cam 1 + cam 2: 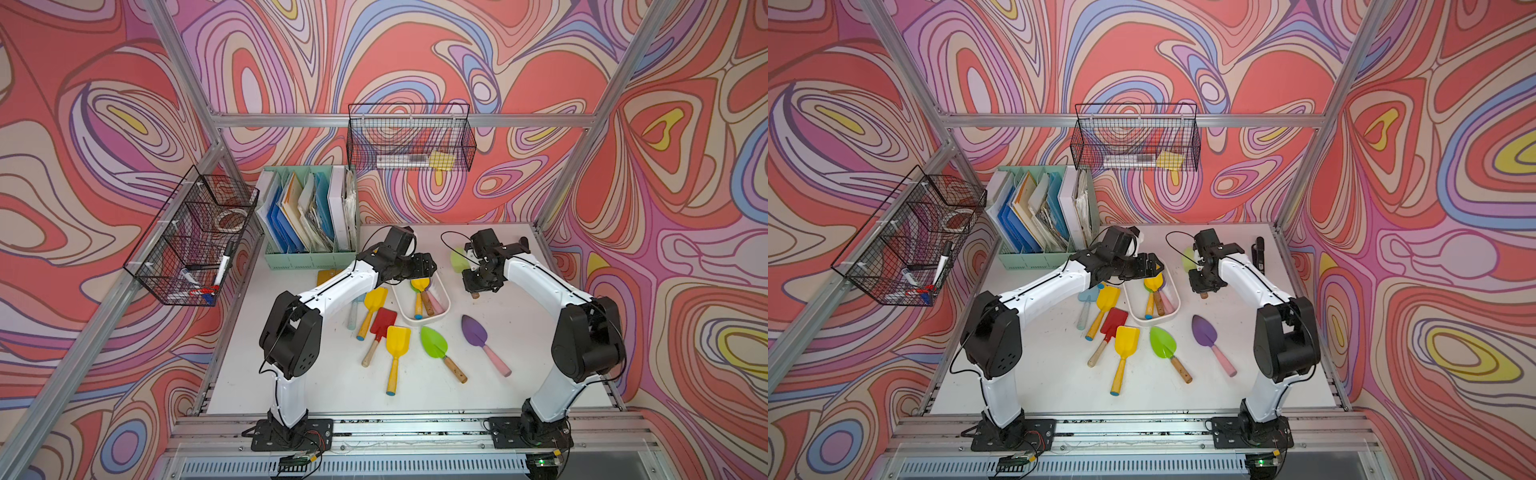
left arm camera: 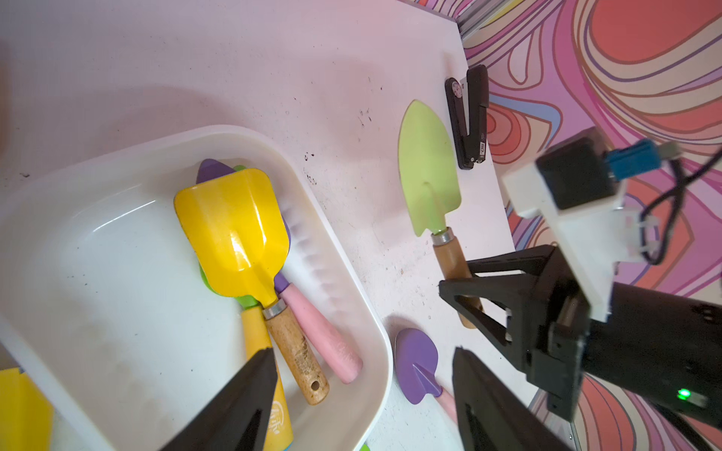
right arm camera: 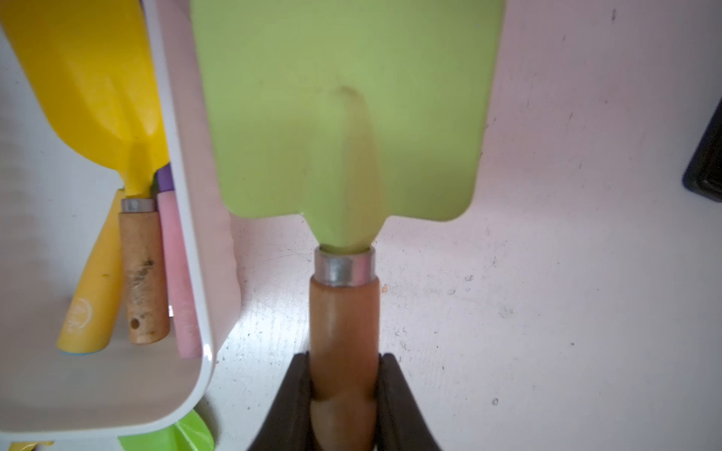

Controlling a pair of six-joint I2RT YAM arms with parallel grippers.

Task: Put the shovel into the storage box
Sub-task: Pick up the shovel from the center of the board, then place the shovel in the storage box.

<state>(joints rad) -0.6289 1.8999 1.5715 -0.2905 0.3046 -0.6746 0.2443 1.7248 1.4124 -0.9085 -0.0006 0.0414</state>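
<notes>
The storage box point(image 1: 419, 320) point(image 1: 1154, 319) point(image 2: 97, 273) point(image 3: 97, 406) is a shallow white tub at mid-table. It holds a yellow shovel point(image 2: 234, 222) lying over a purple one with a pink handle and a green one. Right of the box, held above the table, is a pale green shovel point(image 1: 458, 259) point(image 1: 1187, 258) point(image 2: 428, 168) point(image 3: 344, 109). My right gripper point(image 1: 473, 287) point(image 1: 1202, 290) point(image 2: 469, 289) point(image 3: 344, 375) is shut on its wooden handle. My left gripper point(image 1: 430, 266) point(image 1: 1156, 266) point(image 2: 363, 351) hangs open and empty above the box's far end.
Several loose shovels lie in front of the box: yellow point(image 1: 376, 299), red point(image 1: 384, 322), yellow point(image 1: 398, 338), bright green point(image 1: 433, 341), purple point(image 1: 476, 330). A black stapler point(image 1: 1258, 253) point(image 2: 467, 117) lies near the right edge. A mint file organizer point(image 1: 309, 216) stands back left, and wire baskets hang on the frame.
</notes>
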